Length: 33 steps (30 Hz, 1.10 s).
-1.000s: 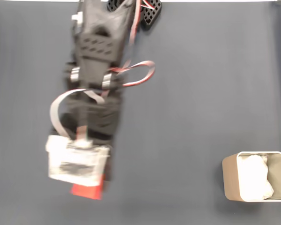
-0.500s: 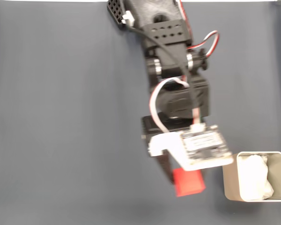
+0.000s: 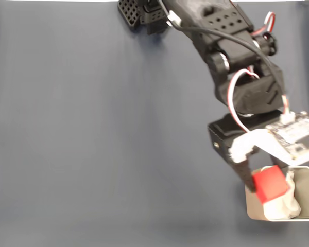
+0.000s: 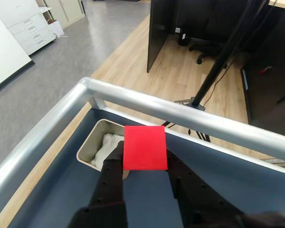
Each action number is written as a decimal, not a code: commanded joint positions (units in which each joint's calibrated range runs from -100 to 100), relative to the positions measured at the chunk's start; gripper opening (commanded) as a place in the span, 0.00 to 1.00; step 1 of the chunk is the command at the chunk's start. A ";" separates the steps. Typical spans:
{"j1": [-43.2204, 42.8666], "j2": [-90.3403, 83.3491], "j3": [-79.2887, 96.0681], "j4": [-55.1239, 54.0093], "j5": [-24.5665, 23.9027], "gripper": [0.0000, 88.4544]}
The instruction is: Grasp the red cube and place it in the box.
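Dark blue-grey cloth covers your worktop (image 3: pixel 92 154), and the black arm (image 3: pixel 232 67) reaches diagonally across it toward the lower right corner of the fixed view. Beige box (image 3: pixel 252 203) sits there, white padding (image 3: pixel 280 208) inside. Your end effector (image 3: pixel 265 188) is clamped on the red cube (image 3: pixel 270 184); the wrist view shows both dark fingers (image 4: pixel 111 166) pressed against the cube's (image 4: pixel 144 147) sides.

Progress, as I read it:
- Grasp: done. The cube is off the worktop and held.
- Carry: mostly done. In the fixed view the cube overlaps the box's upper left part, above the padding.
- Left for you: lower or line up over the opening, let go, pull back.

Caveats:
- From the fixed view you can't judge the cube's height over the box, so whether it's truly inside the rim's footprint or only lines up from that angle is unclear.
- The wrist view suggests not fully there: the box (image 4: pixel 92 142) shows to the left of and beyond the cube, with the cube covering its right end.
- The white camera board (image 3: pixel 293 139) on the wrist hides the box's upper edge and most of the end effector in the fixed view; only one finger is visible there.
- The box's right wall runs close to the frame edge.
- Lower half of the arm is motion-blurred.
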 commanded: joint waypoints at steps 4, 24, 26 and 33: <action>-3.31 2.45 -7.24 -0.66 0.49 0.00; -6.22 13.11 -15.90 -0.66 0.05 0.00; -6.22 13.80 -15.90 -0.66 -0.24 0.00; -6.08 15.97 -16.82 -0.90 -0.49 0.00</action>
